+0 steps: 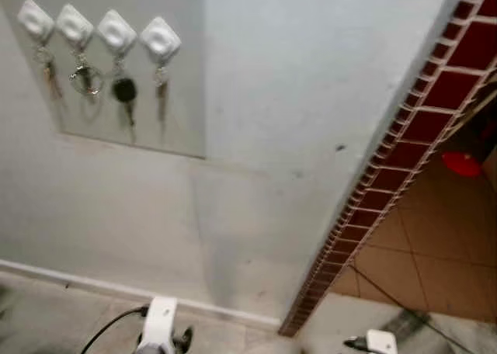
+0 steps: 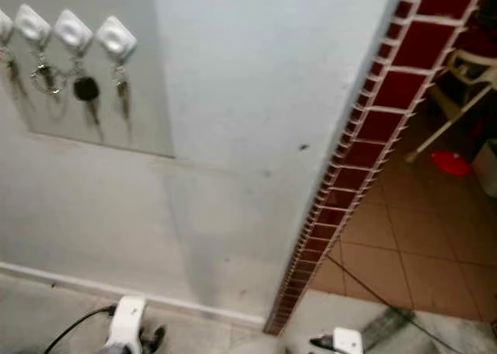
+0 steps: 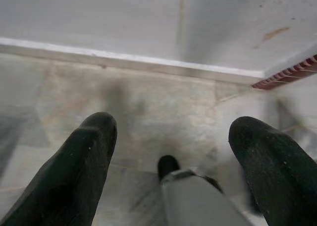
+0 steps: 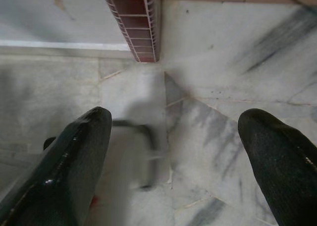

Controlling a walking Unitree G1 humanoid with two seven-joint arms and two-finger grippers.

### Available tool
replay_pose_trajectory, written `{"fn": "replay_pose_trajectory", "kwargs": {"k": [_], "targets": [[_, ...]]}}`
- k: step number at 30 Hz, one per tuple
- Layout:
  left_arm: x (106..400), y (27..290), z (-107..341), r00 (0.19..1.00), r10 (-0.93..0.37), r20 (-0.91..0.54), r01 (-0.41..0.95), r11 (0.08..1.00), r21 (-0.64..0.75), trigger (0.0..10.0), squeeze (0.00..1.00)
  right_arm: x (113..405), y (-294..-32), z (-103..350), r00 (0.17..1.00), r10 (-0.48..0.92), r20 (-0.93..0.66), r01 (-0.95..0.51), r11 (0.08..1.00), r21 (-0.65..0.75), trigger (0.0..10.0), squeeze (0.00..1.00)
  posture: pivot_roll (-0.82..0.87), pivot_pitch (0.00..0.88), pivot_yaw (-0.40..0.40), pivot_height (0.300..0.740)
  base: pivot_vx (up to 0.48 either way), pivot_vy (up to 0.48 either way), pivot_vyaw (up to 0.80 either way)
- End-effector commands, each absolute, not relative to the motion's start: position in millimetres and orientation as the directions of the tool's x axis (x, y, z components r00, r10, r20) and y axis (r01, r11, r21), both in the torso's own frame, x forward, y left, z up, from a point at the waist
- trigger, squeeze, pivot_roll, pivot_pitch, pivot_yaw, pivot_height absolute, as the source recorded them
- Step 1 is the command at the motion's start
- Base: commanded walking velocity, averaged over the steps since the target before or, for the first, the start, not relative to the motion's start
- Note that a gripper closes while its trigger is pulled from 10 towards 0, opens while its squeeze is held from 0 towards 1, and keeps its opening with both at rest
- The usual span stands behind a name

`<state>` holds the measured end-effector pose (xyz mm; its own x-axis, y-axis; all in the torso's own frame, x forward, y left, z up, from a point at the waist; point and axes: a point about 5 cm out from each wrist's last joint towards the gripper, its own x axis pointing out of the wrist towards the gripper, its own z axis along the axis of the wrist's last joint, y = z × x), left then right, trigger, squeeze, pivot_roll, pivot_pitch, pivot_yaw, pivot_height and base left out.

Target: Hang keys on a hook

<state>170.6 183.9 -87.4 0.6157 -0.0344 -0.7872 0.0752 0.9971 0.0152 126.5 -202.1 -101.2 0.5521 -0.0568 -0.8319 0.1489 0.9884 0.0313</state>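
The left gripper (image 3: 171,151) is hanging low over the pale marble floor (image 3: 163,107), its two black fingers (image 3: 74,171) spread wide with nothing between them; past them the floor is meeting a white baseboard (image 3: 124,60) at the foot of the wall. The right gripper (image 4: 173,156) is likewise pointing down at the floor, fingers wide apart and empty, with the lower end of a red-tiled wall edge (image 4: 138,18) lying just beyond.

In the head views both arms are showing only as white wrist parts at the bottom edge, the left arm (image 1: 159,323) trailing a black cable and the right arm (image 1: 380,341) beside it. The keys are far above both grippers, up on the white wall (image 1: 311,98): four white hooks (image 1: 116,32) are sitting in a row on a grey panel (image 1: 178,98), each carrying something. A black-headed key (image 1: 124,90) is hanging from the third hook, a key ring (image 1: 85,80) from the second, and slimmer keys (image 1: 161,94) from the outer ones. Through the opening, a red object (image 1: 462,164) is lying on orange floor tiles (image 1: 435,245).
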Motion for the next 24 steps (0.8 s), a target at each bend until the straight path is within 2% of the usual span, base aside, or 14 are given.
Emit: {"fn": "replay_pose_trajectory", "kwargs": {"k": [1,6,24], "targets": [[177.3,175.6,-85.1,0.631,-0.051,-0.774,0.084,0.996,0.002,10.0,0.00,128.3,-210.1,-99.2,0.557,-0.080,-0.827,0.156,0.988,0.010,10.0,0.00,-0.05,0.000,-0.004,0.740,0.000,-0.349,0.00],[177.6,175.4,-85.0,0.632,-0.049,-0.773,0.083,0.997,0.005,10.0,0.00,128.2,-210.0,-99.3,0.555,-0.079,-0.828,0.157,0.988,0.010,10.0,0.00,-0.05,0.000,-0.004,0.740,0.000,-0.316,0.00],[179.6,175.9,-84.0,0.641,-0.042,-0.766,0.044,0.999,-0.018,10.0,0.00,129.4,-210.4,-99.1,0.551,-0.090,-0.830,0.155,0.988,-0.004,10.0,0.00,-0.04,0.000,-0.004,0.740,0.000,0.000,0.00]]}}
